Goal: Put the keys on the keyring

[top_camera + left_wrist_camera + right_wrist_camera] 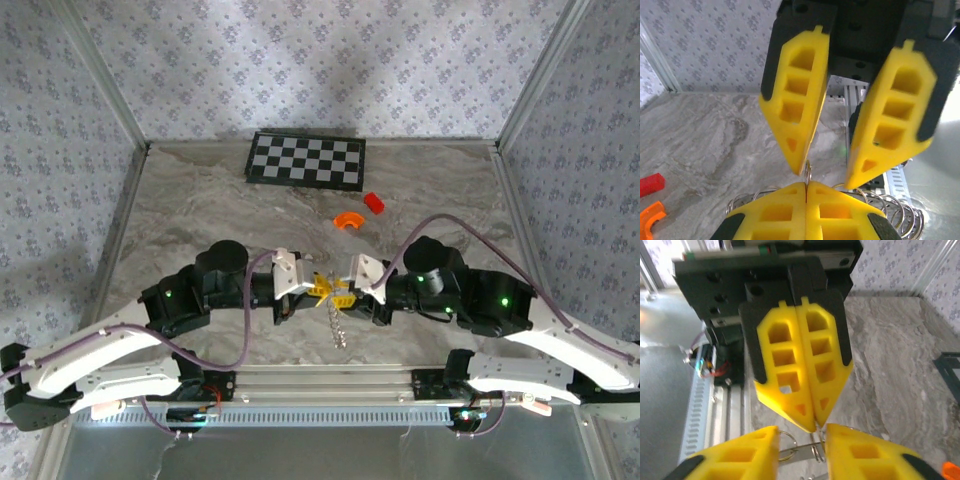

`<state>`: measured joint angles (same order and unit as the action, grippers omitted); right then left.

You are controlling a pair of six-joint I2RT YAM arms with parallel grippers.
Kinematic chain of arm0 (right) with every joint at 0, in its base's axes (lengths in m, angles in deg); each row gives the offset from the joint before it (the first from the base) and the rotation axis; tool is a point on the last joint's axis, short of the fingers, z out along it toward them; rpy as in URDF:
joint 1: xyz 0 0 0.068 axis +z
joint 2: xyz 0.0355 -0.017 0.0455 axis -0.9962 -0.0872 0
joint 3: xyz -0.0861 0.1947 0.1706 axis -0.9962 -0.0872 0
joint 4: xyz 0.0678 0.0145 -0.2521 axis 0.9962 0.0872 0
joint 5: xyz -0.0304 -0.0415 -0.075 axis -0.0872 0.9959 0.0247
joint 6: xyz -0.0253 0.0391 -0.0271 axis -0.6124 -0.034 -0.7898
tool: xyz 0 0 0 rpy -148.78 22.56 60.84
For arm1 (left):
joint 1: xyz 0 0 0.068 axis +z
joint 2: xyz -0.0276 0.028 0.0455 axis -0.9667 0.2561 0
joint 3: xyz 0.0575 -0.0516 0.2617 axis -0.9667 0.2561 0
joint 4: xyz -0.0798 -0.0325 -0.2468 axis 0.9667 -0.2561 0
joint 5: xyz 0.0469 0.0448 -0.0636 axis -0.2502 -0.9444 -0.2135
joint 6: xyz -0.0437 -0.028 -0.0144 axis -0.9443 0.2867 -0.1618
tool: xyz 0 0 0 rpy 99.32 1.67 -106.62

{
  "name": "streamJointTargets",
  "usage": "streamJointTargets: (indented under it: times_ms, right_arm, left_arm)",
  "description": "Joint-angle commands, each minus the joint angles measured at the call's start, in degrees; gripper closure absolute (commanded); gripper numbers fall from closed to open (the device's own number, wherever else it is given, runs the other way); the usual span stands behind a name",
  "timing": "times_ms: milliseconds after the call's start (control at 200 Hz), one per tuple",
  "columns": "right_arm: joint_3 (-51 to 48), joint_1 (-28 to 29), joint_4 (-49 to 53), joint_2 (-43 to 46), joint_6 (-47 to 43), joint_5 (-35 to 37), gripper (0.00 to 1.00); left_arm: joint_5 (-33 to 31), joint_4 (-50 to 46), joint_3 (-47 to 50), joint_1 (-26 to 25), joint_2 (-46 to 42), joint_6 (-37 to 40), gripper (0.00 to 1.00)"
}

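Both grippers meet at mid-table. My left gripper is shut on a thin metal keyring, which stands up edge-on from between its yellow fingertips. My right gripper is open. Its fingers straddle the left gripper's tip and the keyring, and I cannot tell whether they touch. A string of linked rings trails from the grip toward the near edge. A flat grey metal strip, perhaps a key, sits among the rings. No key is clearly seen.
A checkerboard lies at the back of the table. A red block and an orange curved piece sit just behind the grippers. An aluminium rail runs along the near edge.
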<state>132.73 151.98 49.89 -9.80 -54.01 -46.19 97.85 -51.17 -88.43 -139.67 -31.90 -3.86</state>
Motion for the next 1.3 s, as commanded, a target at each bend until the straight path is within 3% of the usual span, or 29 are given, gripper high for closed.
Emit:
streamJointTargets:
  times_ms: [0, 50, 150, 430, 645, 934, 1294]
  right_arm:
    - [-2.7, -0.6, -5.1, 3.5, 2.7, -0.9, 0.57]
    - [-4.3, -1.7, -6.9, 5.0, 4.3, -1.1, 0.51]
    - [-7.0, -5.1, -10.7, 7.4, 7.3, -4.8, 0.50]
    - [-11.8, -8.2, -20.2, 9.9, 9.5, -11.6, 0.64]
    - [-13.4, -8.0, -25.8, 9.4, 10.1, -17.2, 0.64]
    - [-15.4, -7.5, -30.2, 9.3, 11.3, -17.6, 0.64]
    - [-16.0, -7.5, -31.5, 9.3, 11.3, -16.7, 0.81]
  left_arm:
    - [-1.1, 6.6, 0.8, 0.0, -1.9, -1.3, 1.00]
    - [-1.7, 8.1, 1.5, 0.0, -2.7, -1.4, 1.00]
    - [-1.1, 12.6, 3.5, 0.0, -4.5, -2.0, 1.00]
    - [3.5, 22.0, 6.4, 0.0, -6.7, -5.9, 1.00]
    - [4.8, 26.8, 8.0, 0.0, -7.3, -8.4, 1.00]
    - [7.4, 29.9, 9.1, 0.0, -7.0, -9.5, 1.00]
    - [7.7, 29.9, 9.4, 0.0, -7.3, -9.8, 1.00]
